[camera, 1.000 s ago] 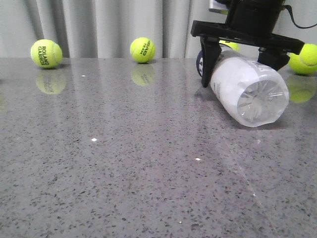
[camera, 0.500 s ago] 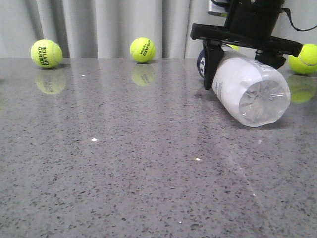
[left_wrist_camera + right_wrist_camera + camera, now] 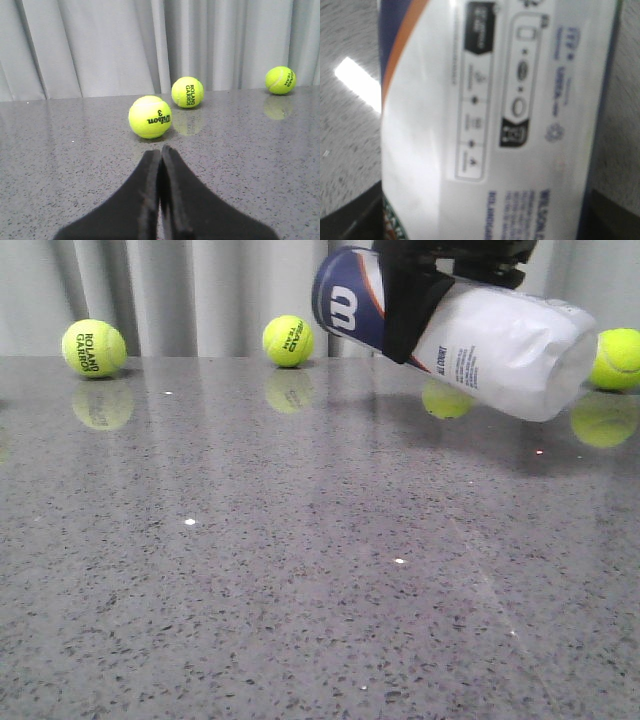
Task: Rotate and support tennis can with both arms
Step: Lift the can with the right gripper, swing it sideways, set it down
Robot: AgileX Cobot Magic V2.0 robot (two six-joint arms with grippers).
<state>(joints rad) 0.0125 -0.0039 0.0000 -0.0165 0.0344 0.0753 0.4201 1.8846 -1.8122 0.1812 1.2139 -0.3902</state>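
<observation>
One tennis can (image 3: 480, 335), white label, navy end band

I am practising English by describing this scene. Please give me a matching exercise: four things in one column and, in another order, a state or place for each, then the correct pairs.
Things:
1. tennis can
2. left gripper
3. right gripper
4. Roland Garros ball

States or places:
A. shut, holding nothing
B. on the table, far left in the front view
C. lifted off the table, tilted
D. clamped around the can

Pairs: 1-C, 2-A, 3-D, 4-B
</observation>
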